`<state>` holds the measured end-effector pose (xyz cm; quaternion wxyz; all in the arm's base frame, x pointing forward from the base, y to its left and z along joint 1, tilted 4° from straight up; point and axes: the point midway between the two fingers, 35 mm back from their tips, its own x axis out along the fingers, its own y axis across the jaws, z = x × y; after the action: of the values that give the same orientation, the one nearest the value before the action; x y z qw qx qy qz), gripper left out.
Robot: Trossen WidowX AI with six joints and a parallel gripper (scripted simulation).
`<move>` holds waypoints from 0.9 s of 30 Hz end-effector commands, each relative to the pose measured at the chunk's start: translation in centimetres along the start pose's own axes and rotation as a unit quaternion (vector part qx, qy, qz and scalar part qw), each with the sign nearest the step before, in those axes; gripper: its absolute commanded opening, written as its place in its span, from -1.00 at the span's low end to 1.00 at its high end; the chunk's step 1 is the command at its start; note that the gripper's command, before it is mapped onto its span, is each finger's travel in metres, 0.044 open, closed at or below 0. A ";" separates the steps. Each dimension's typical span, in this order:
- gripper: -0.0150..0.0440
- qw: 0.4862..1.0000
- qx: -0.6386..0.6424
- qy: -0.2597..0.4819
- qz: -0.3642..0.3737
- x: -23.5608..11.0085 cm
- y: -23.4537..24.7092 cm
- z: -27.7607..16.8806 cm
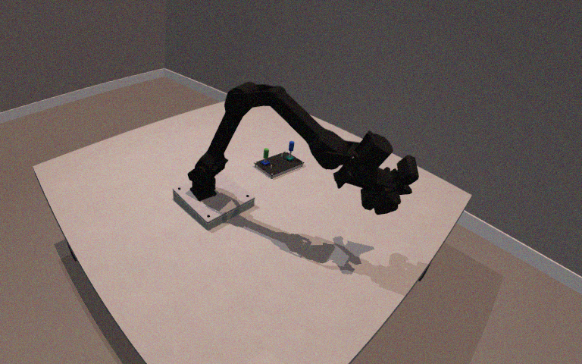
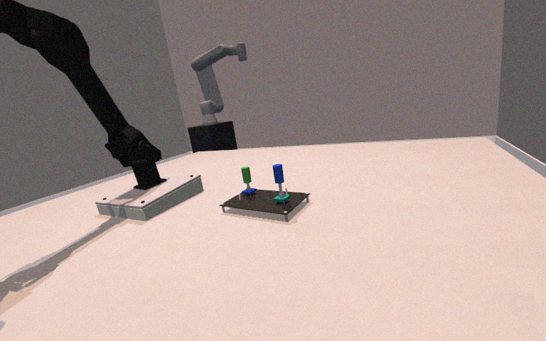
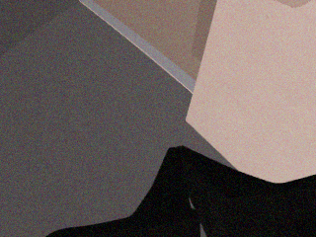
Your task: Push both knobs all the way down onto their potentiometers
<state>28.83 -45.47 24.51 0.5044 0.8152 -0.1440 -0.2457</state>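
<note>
The dark circuit board (image 1: pixel 276 167) (image 2: pixel 257 203) stands on short legs. A green knob (image 1: pixel 266 153) (image 2: pixel 246 175) sits high on the shaft of the blue potentiometer (image 1: pixel 266 163) (image 2: pixel 249 192), with bare shaft showing below it. A blue knob (image 1: pixel 291 146) (image 2: pixel 278 173) sits high on the shaft of the teal potentiometer (image 1: pixel 289 158) (image 2: pixel 281 199), also with bare shaft below. Both look roughly upright. My gripper (image 3: pixel 176 154) is shut and empty. It hangs above the table, well to the right of the board in the top view, and is outside the exterior view. The wrist view shows no board.
My arm's base is on a pale plate (image 1: pixel 192 211) (image 2: pixel 175 199) beside the board. My upper arm (image 1: pixel 293 114) arches high, with the board below and behind it in the top view. A grey arm (image 2: pixel 209 86) on a black pedestal (image 2: pixel 213 137) stands beyond the table.
</note>
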 end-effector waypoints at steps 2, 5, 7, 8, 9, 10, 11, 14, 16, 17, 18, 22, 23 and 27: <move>-0.49 0.999 -0.028 0.017 -0.030 1.3 -2.0 -3.4; -0.49 0.997 -0.045 0.027 -0.048 2.0 -3.1 -5.3; -0.49 0.996 -0.058 0.033 -0.064 2.4 -4.0 -6.6; -0.49 0.995 -0.064 0.035 -0.072 2.6 -4.5 -7.2; -0.49 0.994 -0.071 0.038 -0.080 2.7 -5.0 -7.8; -0.49 0.992 -0.077 0.041 -0.088 2.9 -5.5 -8.4; -0.49 0.991 -0.084 0.044 -0.095 3.0 -5.9 -9.1; -0.49 0.986 -0.106 0.054 -0.119 3.3 -7.4 -10.9; -0.49 0.982 -0.121 0.060 -0.134 3.5 -8.4 -12.2; -0.49 0.979 -0.128 0.064 -0.142 3.5 -8.8 -12.8; -0.49 0.977 -0.136 0.067 -0.150 3.5 -9.3 -13.4; -0.49 0.966 -0.168 0.082 -0.181 3.5 -11.3 -15.8; -0.49 0.962 -0.177 0.086 -0.188 3.4 -11.8 -16.4; -0.49 0.947 -0.211 0.102 -0.218 3.1 -13.9 -18.7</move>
<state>40.85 -28.75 19.00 0.5988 0.7398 0.1119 -0.2855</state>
